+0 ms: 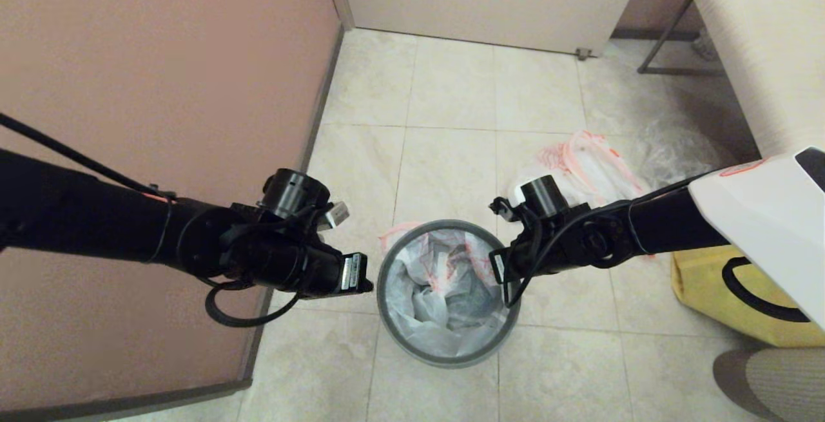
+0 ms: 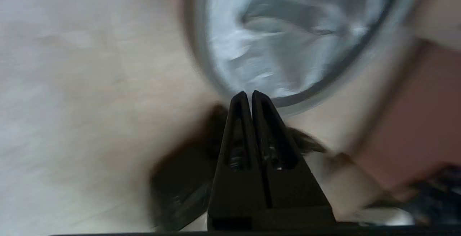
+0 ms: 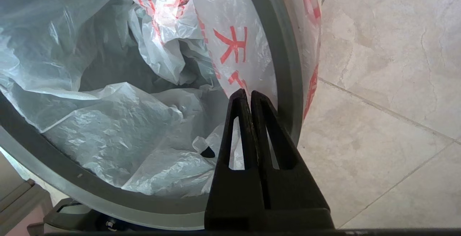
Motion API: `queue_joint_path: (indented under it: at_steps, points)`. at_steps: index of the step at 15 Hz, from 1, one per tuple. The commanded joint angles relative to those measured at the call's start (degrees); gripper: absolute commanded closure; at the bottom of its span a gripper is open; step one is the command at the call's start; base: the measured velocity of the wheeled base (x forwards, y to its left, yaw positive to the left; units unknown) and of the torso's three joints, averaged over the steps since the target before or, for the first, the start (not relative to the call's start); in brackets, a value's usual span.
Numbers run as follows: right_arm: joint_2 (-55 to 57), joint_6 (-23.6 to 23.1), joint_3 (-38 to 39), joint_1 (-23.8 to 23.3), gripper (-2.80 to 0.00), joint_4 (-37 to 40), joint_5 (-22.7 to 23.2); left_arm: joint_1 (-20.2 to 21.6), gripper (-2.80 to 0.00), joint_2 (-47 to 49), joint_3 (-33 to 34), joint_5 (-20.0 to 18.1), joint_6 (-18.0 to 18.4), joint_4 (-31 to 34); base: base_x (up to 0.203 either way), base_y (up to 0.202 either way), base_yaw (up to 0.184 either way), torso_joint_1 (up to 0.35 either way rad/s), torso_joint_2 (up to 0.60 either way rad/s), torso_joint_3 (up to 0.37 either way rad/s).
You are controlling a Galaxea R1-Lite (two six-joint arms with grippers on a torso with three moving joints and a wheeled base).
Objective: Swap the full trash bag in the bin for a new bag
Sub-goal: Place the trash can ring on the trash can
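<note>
i hold both closed, empty tools, left tool (image 2: 249, 93) just outside the bin and right tool (image 3: 248, 92) at the bin's rim (image 1: 387, 293), and the new bag (image 1: 445, 287) sits hooped inside.

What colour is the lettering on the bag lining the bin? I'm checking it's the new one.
Orange-red on white, on the new bag; clearest in the right wrist view.
</note>
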Motion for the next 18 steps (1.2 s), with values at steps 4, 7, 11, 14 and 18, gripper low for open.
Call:
queue_joint_path:
  at_steps: [4, 7, 11, 14, 18]
  points:
    - [0.5, -0.6, 0.0, -0.1, 0.00, 0.0, 0.1, 5.5, 0.00, 6.4, 0.0, -16.1, 0.5, -6.3, 0.000, 0.000, 0.000, 0.000, 0.00, 0.000]
    - [1.0, -0.7, -0.1, -0.1, 0.00, 0.0, 0.1, 7.2, 0.00, 10.8, -0.1, -20.6, 3.7, -7.9, 0.000, 0.000, 0.000, 0.000, 0.00, 0.000]
    - [1.6, -0.8, -0.5, -0.4, 0.00, -0.1, 0.3, 7.7, 0.00, 16.4, -1.1, -22.7, 3.9, -11.7, 0.000, 0.000, 0.000, 0.000, 0.00, 0.000]
    - [2.9, -1.6, -0.4, -1.3, 0.00, -2.1, 1.2, 7.8, 0.00, 20.5, -3.3, -22.7, 4.0, -13.4, 0.000, 0.000, 0.000, 0.000, 0.00, 0.000]
    - [4.8, -1.7, -0.5, -2.1, 0.00, -3.6, 2.3, 8.8, 0.00, 21.8, -5.3, -22.7, 3.5, -13.1, 0.000, 0.000, 0.000, 0.000, 0.00, 0.000]
